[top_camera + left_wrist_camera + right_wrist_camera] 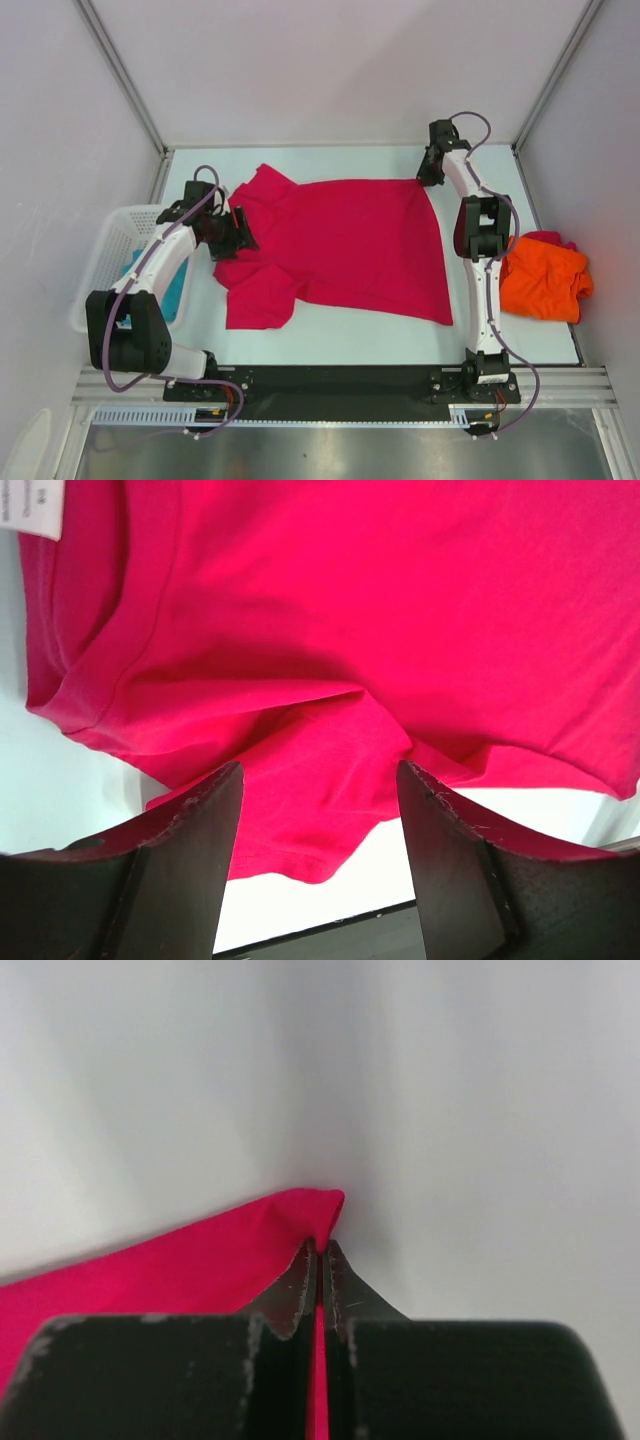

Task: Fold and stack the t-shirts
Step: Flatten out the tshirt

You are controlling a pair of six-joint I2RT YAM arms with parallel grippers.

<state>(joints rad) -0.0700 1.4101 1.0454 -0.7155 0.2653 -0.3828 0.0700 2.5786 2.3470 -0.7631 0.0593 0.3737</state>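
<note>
Flat across the middle of the white table [350, 340] lies the crimson-pink t-shirt [350, 240], collar to the left and hem to the right, its near sleeve spread toward the near-left.

The right arm rises from its base at the near right edge and stretches almost straight toward the far side, the wrist bending over at the shirt's far right hem corner. The right gripper [322, 1250] is clamped on that corner: in the right wrist view its two dark fingers meet with a thin strip of crimson cloth pinched between them, and the corner pokes out just past the tips.

The left arm goes from its near-left base to an elbow above the white mesh basket [105, 250], and the forearm angles far and rightward to the shirt's left side. The left gripper [320, 780] hangs over the cloth where the near sleeve joins the body, its fingers well apart with folded crimson fabric showing between them and nothing gripped. A white label [30, 505] shows at the far left of that wrist view.

An orange t-shirt [545, 278] sits crumpled on the table right of the right arm. A teal t-shirt [175, 290] lies in the basket, partly hidden by the left arm.
</note>
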